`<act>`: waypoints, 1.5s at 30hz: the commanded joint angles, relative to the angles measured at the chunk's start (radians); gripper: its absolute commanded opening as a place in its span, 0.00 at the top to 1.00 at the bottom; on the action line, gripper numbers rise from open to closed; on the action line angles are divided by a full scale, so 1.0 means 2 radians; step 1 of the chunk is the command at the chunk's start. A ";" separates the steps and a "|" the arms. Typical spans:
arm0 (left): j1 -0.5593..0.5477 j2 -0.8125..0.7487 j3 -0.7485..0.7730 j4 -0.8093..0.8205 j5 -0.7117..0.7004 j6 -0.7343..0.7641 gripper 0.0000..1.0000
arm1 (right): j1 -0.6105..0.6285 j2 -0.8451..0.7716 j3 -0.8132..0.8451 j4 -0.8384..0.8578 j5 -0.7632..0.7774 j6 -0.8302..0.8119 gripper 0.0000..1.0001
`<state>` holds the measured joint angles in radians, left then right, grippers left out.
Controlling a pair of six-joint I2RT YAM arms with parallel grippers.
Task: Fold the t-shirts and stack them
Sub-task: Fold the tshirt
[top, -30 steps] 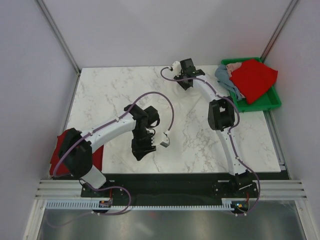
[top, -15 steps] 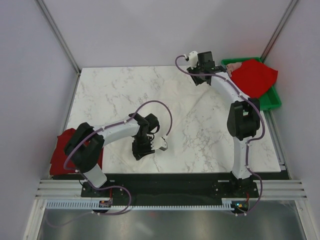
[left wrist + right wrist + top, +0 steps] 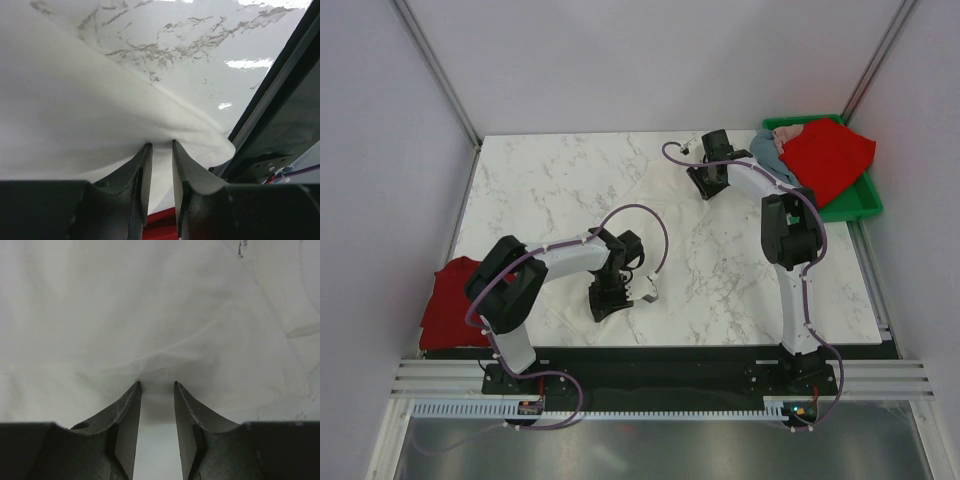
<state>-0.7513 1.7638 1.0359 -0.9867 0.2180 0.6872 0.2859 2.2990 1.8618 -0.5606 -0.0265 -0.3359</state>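
**Both grippers pinching the white shirt on the marble table**

Plain pale walls (image 3: 620,60) close in a white marble table (image 3: 540,190). Most of what both wrist cameras see is the white t-shirt (image 3: 150,315). From above it hardly stands out against the marble. Its small dark label (image 3: 240,250) sits at 1 o'clock in the right wrist view.

At 2 o'clock on the table, a green bin (image 3: 855,205) holds a red t-shirt (image 3: 828,155), with a grey-blue t-shirt (image 3: 768,152) just beside it. A second red t-shirt (image 3: 450,300) hangs over the table's edge at 8 o'clock.

The left gripper (image 3: 160,145), at 6 o'clock near the front edge, has its fingers nearly together on a fold of the white cloth. The right gripper (image 3: 156,384), at 1 o'clock, pinches a puckered fold of the same shirt.
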 commanded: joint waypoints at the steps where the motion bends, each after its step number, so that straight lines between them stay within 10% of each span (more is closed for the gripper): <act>1: -0.027 0.037 0.004 0.071 0.037 0.003 0.69 | 0.000 0.049 0.041 -0.013 0.008 -0.004 0.59; 13: -0.102 0.098 0.133 0.043 0.076 -0.041 0.69 | 0.036 0.131 0.174 -0.016 -0.004 -0.003 0.57; 20: -0.101 0.005 0.191 -0.011 0.064 -0.053 0.64 | 0.034 0.051 0.162 -0.007 -0.004 0.015 0.56; 45: -0.071 0.075 0.056 0.118 0.093 -0.038 0.68 | 0.010 0.044 0.088 0.006 -0.007 0.015 0.56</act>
<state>-0.8783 1.8336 1.1461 -0.8871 0.3553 0.6098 0.3054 2.3444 1.9961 -0.5587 -0.0532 -0.3134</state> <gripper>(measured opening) 0.317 0.437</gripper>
